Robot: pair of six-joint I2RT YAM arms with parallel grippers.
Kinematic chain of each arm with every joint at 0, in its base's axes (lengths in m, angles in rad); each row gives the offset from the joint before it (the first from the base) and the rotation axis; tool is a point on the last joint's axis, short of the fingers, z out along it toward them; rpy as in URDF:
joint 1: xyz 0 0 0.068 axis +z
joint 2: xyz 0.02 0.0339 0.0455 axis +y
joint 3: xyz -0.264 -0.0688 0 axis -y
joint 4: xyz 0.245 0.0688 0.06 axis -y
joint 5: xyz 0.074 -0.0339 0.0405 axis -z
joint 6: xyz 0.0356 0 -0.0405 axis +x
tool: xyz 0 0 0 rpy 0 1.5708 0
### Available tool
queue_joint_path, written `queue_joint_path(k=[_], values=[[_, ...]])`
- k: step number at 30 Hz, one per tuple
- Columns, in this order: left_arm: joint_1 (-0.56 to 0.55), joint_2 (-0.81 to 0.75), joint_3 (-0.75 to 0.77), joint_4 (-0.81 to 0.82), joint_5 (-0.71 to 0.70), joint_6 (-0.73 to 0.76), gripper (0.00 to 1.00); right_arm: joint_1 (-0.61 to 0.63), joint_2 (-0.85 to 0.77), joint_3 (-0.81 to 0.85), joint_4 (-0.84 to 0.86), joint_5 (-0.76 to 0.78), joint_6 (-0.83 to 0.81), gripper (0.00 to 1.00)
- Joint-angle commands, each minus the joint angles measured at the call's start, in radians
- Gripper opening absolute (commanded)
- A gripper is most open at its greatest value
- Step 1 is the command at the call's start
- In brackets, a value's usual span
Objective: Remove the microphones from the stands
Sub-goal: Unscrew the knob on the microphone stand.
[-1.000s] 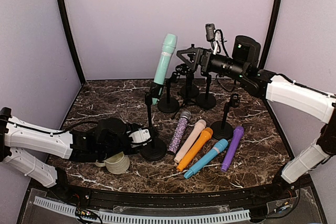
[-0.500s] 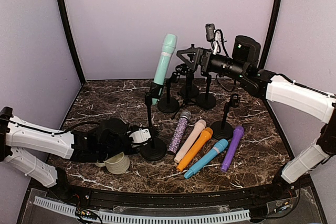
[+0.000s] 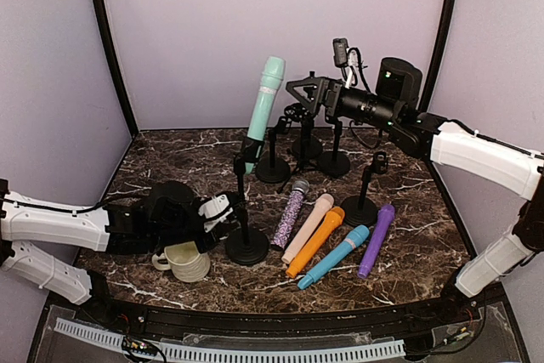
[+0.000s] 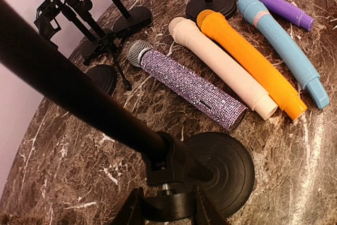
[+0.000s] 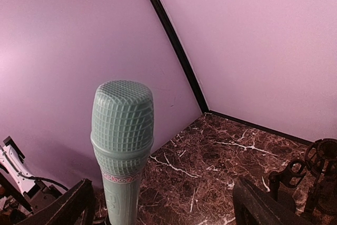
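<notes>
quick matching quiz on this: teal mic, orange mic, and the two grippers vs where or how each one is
1 teal microphone
2 orange microphone
3 left gripper
4 right gripper

a open
b lying on the table
c held in the stand
d closed low on the pole of the stand

Pairs: 1-c, 2-b, 3-d, 4-a

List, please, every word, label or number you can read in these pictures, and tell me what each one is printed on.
"phon": pink lettering on the band under the head of the mint-green microphone, right wrist view; only part shows, the rest curves out of sight.
Blue microphone: it has a pale band near its head, but any print there is too blurred to read.
No other text is legible.
</notes>
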Motion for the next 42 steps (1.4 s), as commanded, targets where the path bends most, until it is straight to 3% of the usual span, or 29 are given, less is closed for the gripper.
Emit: queue_joint_path(k=[1,16,21,26,28,32,37,42], values=[[0.075,-0.009,0.014,-0.091,0.217,-0.162,0.17,-0.002,-0.019,-0.006,0.052,-0.008,0.010,0.91],[0.232,0.038,-0.017,-0.080,0.636,-0.416,0.16,-0.002,-0.013,-0.003,0.044,-0.012,0.011,0.92],[0.286,0.050,-0.021,-0.056,0.789,-0.472,0.20,-0.003,-0.007,0.001,0.047,-0.017,0.014,0.92],[0.312,0.043,-0.026,-0.023,0.829,-0.498,0.25,-0.003,-0.003,0.003,0.051,-0.019,0.017,0.91],[0.316,0.029,-0.022,-0.018,0.810,-0.496,0.34,-0.002,-0.003,0.003,0.052,-0.019,0.017,0.92],[0.319,-0.028,-0.015,-0.022,0.785,-0.460,0.62,-0.002,-0.003,0.005,0.046,-0.019,0.016,0.92],[0.322,-0.123,-0.002,-0.075,0.732,-0.391,0.70,-0.003,-0.003,0.003,0.052,-0.015,0.015,0.92],[0.310,-0.189,0.015,-0.126,0.628,-0.253,0.91,-0.002,0.005,0.004,0.062,-0.018,0.023,0.92]])
